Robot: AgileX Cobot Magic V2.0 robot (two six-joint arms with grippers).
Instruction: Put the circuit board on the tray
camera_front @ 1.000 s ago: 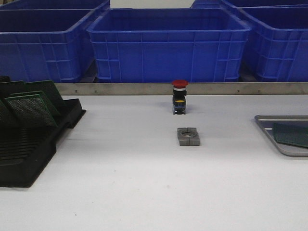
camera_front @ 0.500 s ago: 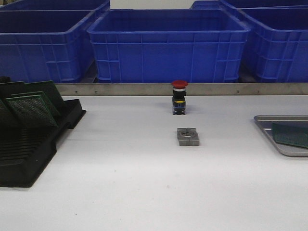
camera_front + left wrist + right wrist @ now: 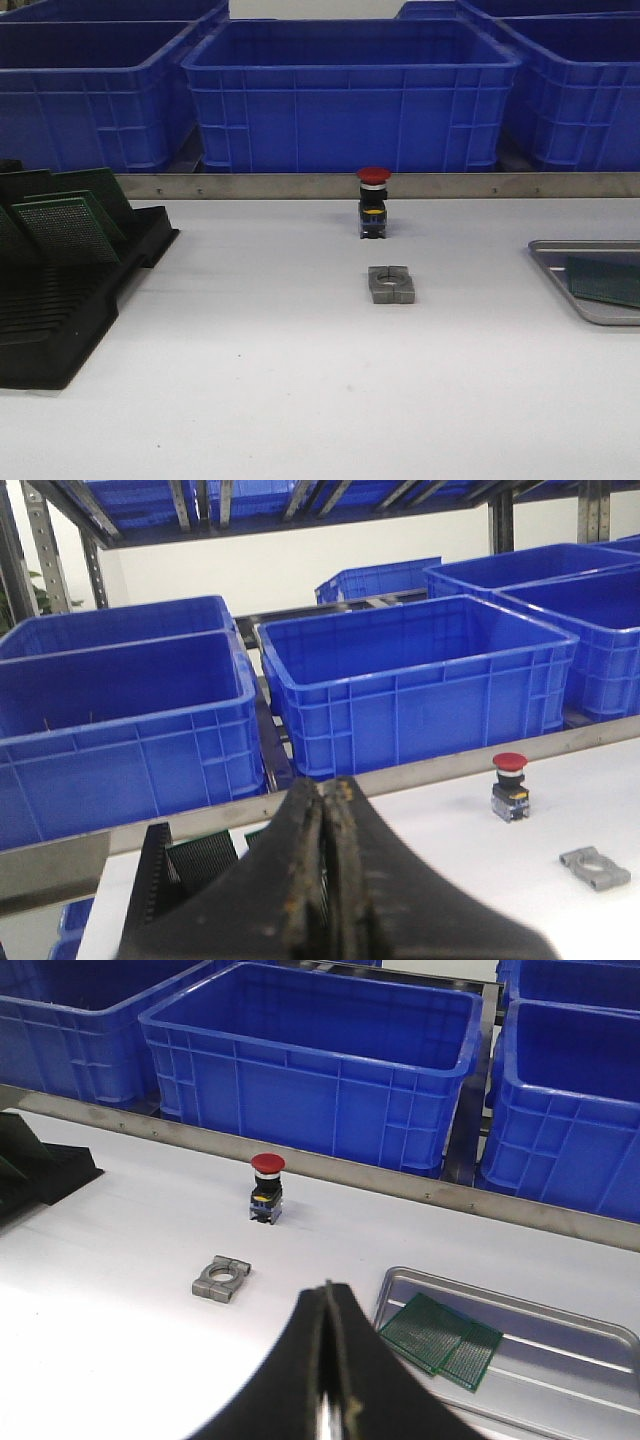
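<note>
The silver-grey tray lies at the table's right edge and holds two overlapping green circuit boards. The right wrist view shows the tray and its boards just beyond my right gripper, which is shut and empty. A black slotted rack at the left holds more green circuit boards. My left gripper is shut and empty, above and in front of the rack and its boards. Neither gripper shows in the front view.
A red-capped push button stands mid-table near the back, with a grey metal clamp block in front of it. Big blue plastic bins line the back behind a metal rail.
</note>
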